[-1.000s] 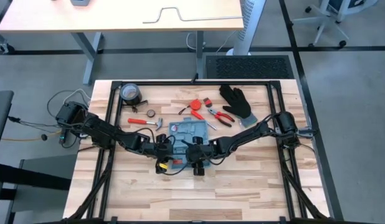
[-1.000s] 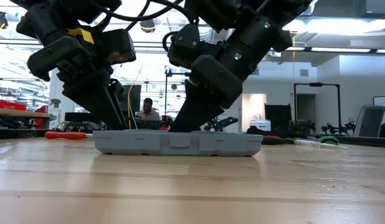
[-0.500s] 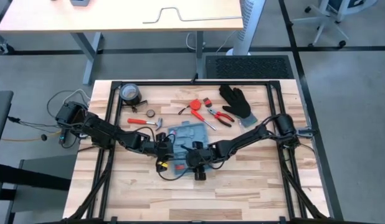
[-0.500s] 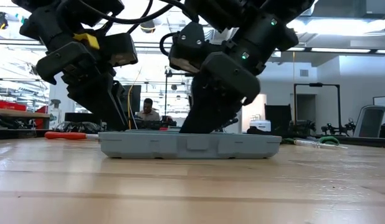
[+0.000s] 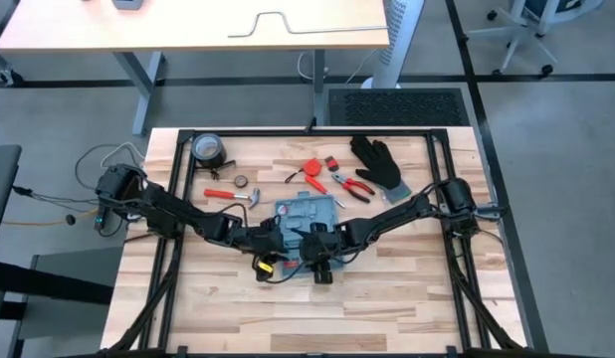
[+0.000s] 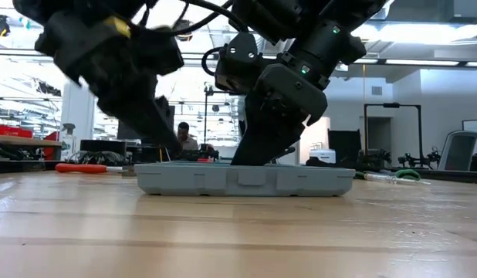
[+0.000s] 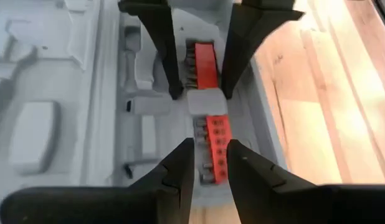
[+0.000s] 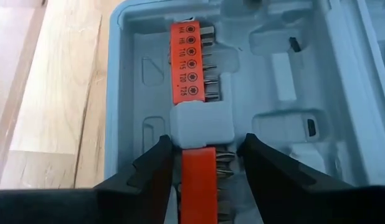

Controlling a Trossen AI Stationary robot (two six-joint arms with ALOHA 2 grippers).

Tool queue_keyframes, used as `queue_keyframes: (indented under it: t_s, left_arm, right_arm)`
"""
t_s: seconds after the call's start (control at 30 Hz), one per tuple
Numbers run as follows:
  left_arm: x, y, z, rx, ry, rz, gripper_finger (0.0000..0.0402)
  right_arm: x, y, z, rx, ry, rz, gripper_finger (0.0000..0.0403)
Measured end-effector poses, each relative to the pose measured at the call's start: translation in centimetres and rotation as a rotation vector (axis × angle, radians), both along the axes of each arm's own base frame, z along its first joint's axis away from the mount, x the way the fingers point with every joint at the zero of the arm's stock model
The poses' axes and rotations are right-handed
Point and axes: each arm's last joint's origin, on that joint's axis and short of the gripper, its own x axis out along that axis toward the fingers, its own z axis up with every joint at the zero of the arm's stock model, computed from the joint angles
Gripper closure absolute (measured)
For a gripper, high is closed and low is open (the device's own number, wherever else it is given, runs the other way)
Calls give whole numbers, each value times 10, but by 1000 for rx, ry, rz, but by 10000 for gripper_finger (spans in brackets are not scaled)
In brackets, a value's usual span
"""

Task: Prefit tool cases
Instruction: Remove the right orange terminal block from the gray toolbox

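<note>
We're looking down on the wooden worktop (image 5: 387, 288), and the light-blue tool case (image 5: 306, 211) lies open and flat near its middle, a little toward the far edge. Both arms meet over the case's near edge. From the left wrist camera we see the left gripper (image 7: 210, 164) just above the case, its fingers slightly parted on either side of an orange bit strip (image 7: 215, 149) seated in its slot. The right gripper (image 8: 200, 163) comes in from the opposite side, fingers close around an orange bit holder beside the raised grey-blue clip (image 8: 202, 123), seeming to grip it. At table height we watch the left gripper lifted above and the right one down in the case (image 6: 245, 178), which sits level on the wood. Toward the far edge lie a black glove (image 5: 378, 162), red-handled pliers (image 5: 353, 185), a roll of tape (image 5: 209, 150) and a hammer (image 5: 234, 196).
</note>
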Motion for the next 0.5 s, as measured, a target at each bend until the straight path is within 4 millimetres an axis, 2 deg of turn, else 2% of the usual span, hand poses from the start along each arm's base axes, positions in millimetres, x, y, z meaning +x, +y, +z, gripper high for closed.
queue_keyframes:
  t_s: [0.13, 0.27, 0.5]
  left_arm:
    - [7, -2, -22, -25, 51, 1, 315]
    - [12, -4, -34, -37, 67, 17, 315]
    - [11, -3, -37, -27, 83, 13, 315]
  right_arm:
    - [-1, 1, 0, -5, 4, 7, 207]
    - [-4, 4, -1, 4, 45, 25, 207]
    - [-9, 8, -3, 7, 92, 16, 207]
